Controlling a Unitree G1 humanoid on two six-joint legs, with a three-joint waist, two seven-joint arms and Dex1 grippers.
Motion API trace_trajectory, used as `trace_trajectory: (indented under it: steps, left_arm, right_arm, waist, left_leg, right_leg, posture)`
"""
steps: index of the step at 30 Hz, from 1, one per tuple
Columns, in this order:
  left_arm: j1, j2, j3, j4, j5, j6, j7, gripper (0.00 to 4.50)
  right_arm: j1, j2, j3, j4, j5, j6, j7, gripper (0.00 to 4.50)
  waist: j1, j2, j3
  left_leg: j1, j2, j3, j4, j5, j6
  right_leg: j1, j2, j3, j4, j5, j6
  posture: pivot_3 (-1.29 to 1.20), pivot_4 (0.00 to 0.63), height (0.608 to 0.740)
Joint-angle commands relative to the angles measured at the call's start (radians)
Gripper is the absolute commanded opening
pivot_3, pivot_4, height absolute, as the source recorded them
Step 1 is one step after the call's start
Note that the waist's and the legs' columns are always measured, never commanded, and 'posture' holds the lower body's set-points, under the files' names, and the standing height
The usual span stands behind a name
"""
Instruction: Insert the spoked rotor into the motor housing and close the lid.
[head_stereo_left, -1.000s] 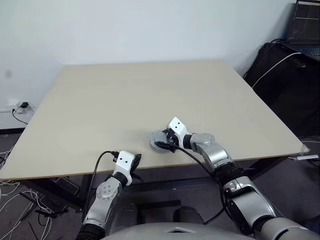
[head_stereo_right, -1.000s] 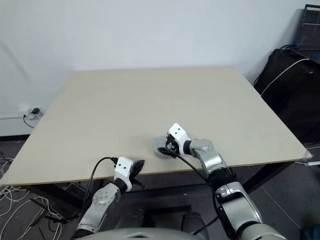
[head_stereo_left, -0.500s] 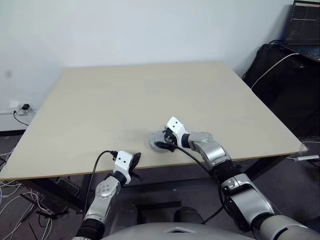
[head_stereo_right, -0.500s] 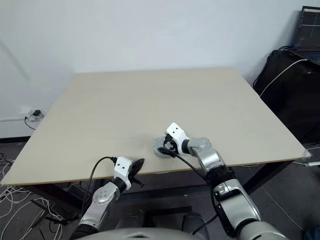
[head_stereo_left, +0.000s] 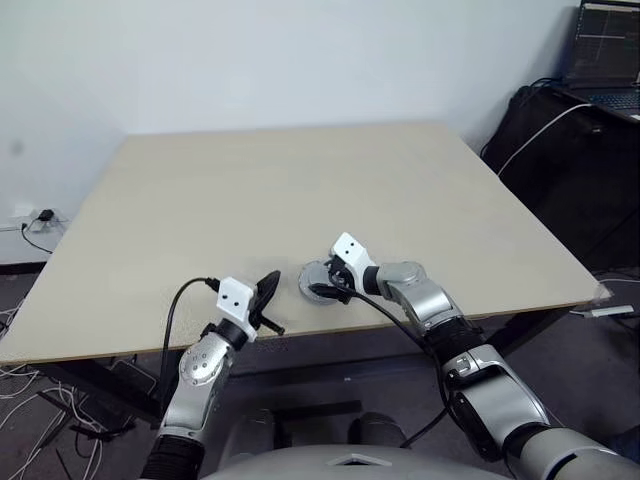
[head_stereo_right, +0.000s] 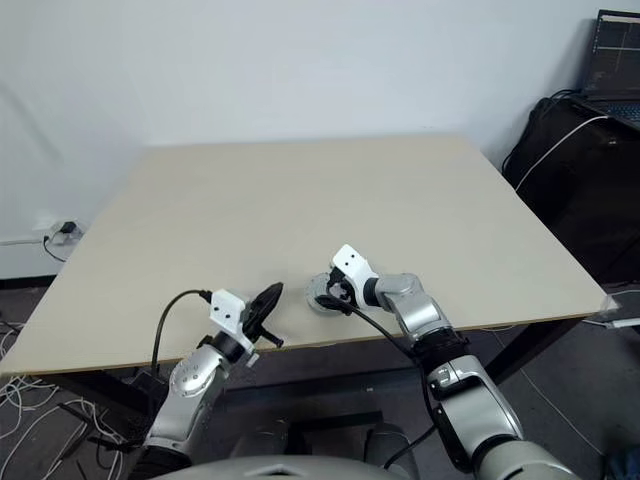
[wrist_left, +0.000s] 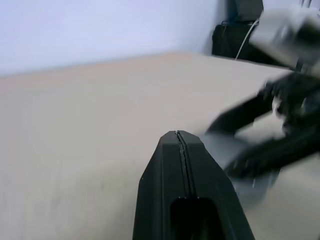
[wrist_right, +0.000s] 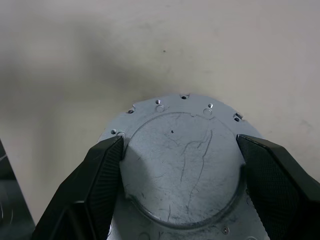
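Observation:
The lid (wrist_right: 182, 167), a round grey metal disc with a smooth, scratched, raised centre, lies near the table's front edge (head_stereo_left: 316, 283). My right gripper (head_stereo_left: 330, 283) reaches down over it, its two black fingers (wrist_right: 102, 165) pressed against opposite sides of the raised centre. Whether the motor housing lies under the lid I cannot tell. The spoked rotor is out of view. My left gripper (head_stereo_left: 267, 291) hovers at the table's front edge, left of the lid, pointing toward it with its fingers (wrist_left: 181, 145) shut on nothing.
The pale wooden table (head_stereo_left: 280, 190) stretches far back behind the lid. A dark bag with a white cable (head_stereo_left: 560, 130) and a laptop (head_stereo_left: 605, 50) stand beyond the table's right side. Cables lie on the floor and a socket is on the wall at the left.
My left gripper has risen from below the table's front edge to tabletop height, pointing toward the lid. The right gripper and the lid have stayed put.

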Motion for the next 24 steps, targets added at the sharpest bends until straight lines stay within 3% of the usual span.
trace_trajectory:
  steps: [1, 8, 24]
  left_arm:
    - [-0.017, -0.015, -0.038, -0.221, 0.010, 0.180, 0.053, 0.00]
    - [-0.014, -0.021, -0.059, -0.313, 0.005, 0.327, 0.101, 0.00]
    - [-0.010, -0.070, 0.040, -0.250, -0.026, 0.358, 0.202, 0.00]
  right_arm:
    - [-0.012, -0.012, -0.006, -0.011, -0.018, 0.004, -0.013, 3.30]
    - [-0.009, -0.008, 0.009, -0.006, -0.037, 0.010, -0.036, 3.30]
    - [-0.022, -0.018, 0.058, -0.006, -0.078, 0.051, -0.025, 3.30]
  waist:
    - [0.000, 0.000, 0.000]
    - [0.000, 0.000, 0.001]
    - [0.000, -0.001, 0.001]
  left_leg:
    - [0.000, -0.001, 0.000, 0.000, 0.000, 0.000]
    - [0.001, -0.002, -0.001, -0.002, 0.000, -0.001]
    - [0.002, -0.002, -0.002, -0.003, 0.000, -0.001]
  right_leg:
    - [0.000, 0.000, 0.000, 0.000, 0.000, 0.000]
    - [0.000, 0.002, 0.000, -0.001, 0.000, 0.000]
    - [0.001, 0.000, 0.000, -0.001, 0.000, 0.000]
  posture:
    - [0.00, 0.000, 0.740]
    - [0.00, 0.000, 0.740]
    - [0.00, 0.000, 0.740]
